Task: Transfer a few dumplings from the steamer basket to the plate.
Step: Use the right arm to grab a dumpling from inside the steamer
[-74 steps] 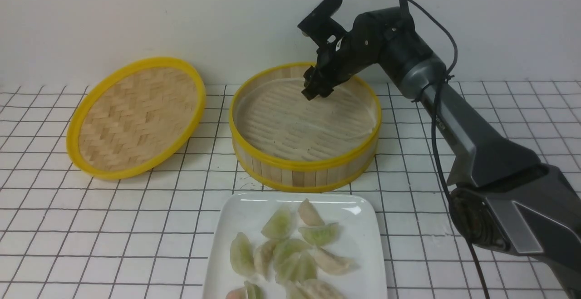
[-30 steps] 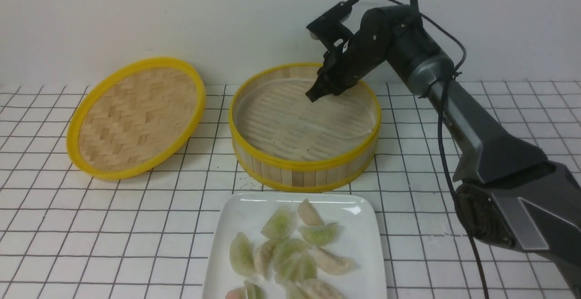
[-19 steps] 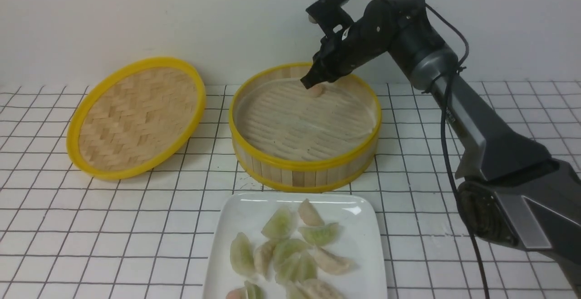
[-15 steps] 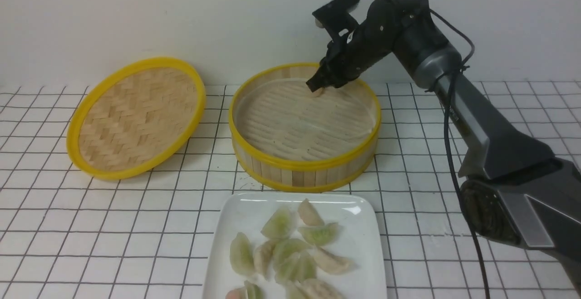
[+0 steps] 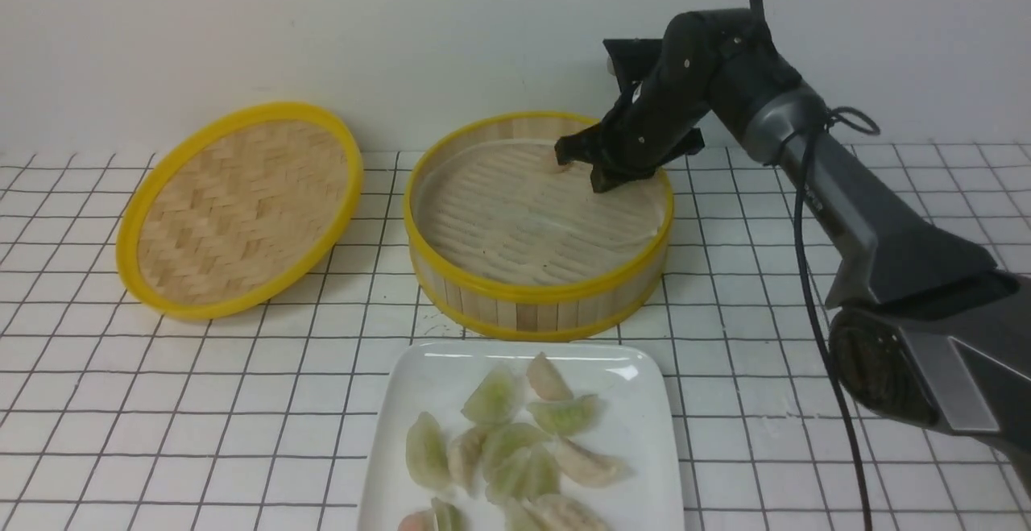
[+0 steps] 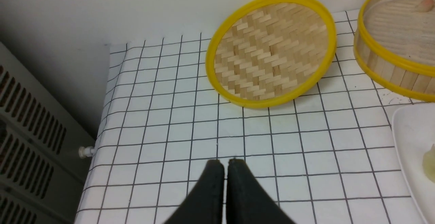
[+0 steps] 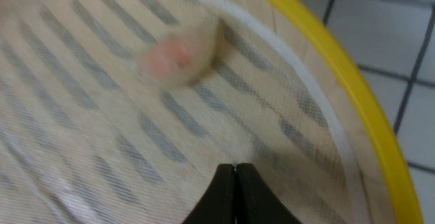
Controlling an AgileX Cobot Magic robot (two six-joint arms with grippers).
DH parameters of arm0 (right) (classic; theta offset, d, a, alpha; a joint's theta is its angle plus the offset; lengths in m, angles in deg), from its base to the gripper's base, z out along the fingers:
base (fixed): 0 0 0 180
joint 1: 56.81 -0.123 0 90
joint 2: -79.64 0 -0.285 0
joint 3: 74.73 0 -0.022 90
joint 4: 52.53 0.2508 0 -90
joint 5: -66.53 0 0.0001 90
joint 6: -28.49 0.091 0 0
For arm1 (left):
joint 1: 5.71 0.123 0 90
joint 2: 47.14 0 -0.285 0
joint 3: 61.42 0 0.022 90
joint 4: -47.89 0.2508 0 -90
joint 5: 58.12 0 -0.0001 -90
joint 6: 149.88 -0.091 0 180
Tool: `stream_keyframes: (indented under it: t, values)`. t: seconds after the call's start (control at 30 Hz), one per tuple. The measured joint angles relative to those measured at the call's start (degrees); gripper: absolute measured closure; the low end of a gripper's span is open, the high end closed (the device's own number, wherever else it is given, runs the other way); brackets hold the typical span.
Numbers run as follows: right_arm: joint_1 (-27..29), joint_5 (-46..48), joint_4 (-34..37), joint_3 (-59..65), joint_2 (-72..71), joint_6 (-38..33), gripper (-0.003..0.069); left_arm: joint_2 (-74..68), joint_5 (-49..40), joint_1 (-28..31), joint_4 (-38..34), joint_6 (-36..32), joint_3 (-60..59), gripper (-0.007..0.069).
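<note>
The steamer basket [image 5: 532, 309] stands in the middle of the table. One pinkish dumpling [image 5: 561, 162] lies on its lined floor by the far wall. My right gripper [image 5: 600, 183] is shut and empty, low inside the basket's far right, just beside that dumpling [image 7: 173, 59]; its tips [image 7: 235, 165] hang over the liner near the yellow rim [image 7: 357, 81]. The white plate [image 5: 419, 374] at the front holds several green and pinkish dumplings [image 5: 515, 442]. My left gripper [image 6: 224, 161] is shut and empty over the tiles, left of the plate [image 6: 407, 139].
The flat woven lid [image 5: 242, 205] with a yellow rim lies left of the basket, tilted against the back wall; it also shows in the left wrist view [image 6: 272, 50]. The table's left edge and a grey vented panel [image 6: 27, 142] lie beyond my left gripper.
My right gripper moved from the basket's far side, uncovering the pinkish dumpling, then swung right and down beside it. It has closed. The plate's dumplings have not moved.
</note>
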Motion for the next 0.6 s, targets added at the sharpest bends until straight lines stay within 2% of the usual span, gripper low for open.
stream_keyframes:
  t: [0.3, 0.5, 0.6]
  values:
    - [1.1, 0.0, -9.4, 19.9, -13.3, 1.3, 0.0667, 0.0, 0.0, 0.0, 3.8, 0.0, 0.0, 0.0631]
    - [3.9, 0.0, -10.8, 23.8, -16.7, 1.5, 0.0667, 0.0, 0.0, 0.0, 4.3, 0.0, 0.0, 0.0631]
    - [4.5, 0.0, -10.6, 23.4, -16.9, -1.2, 0.0667, 0.0, 0.0, 0.0, 4.3, 0.0, 0.0, 0.0631]
